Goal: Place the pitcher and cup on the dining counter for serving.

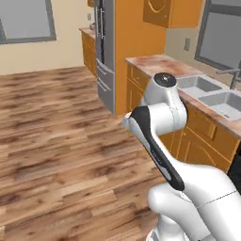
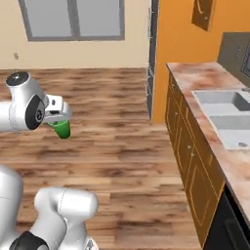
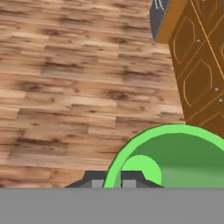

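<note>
The small green cup (image 2: pixel 62 128) hangs in the air above the wooden floor, with my gripper (image 2: pixel 60 117) shut on its rim. In the hand view the cup (image 3: pixel 175 157) fills the lower right, its open mouth facing the camera. The gripper (image 3: pixel 113 179) pinches the cup's wall there, one dark fingertip on each side of it. The pitcher and the dining counter are out of view.
A counter with a steel sink (image 2: pixel 229 117) and orange cabinets (image 2: pixel 188 156) runs along the right. A steel fridge (image 1: pixel 104 52) stands past its far end. Open wooden floor (image 1: pixel 47 132) spreads to the left.
</note>
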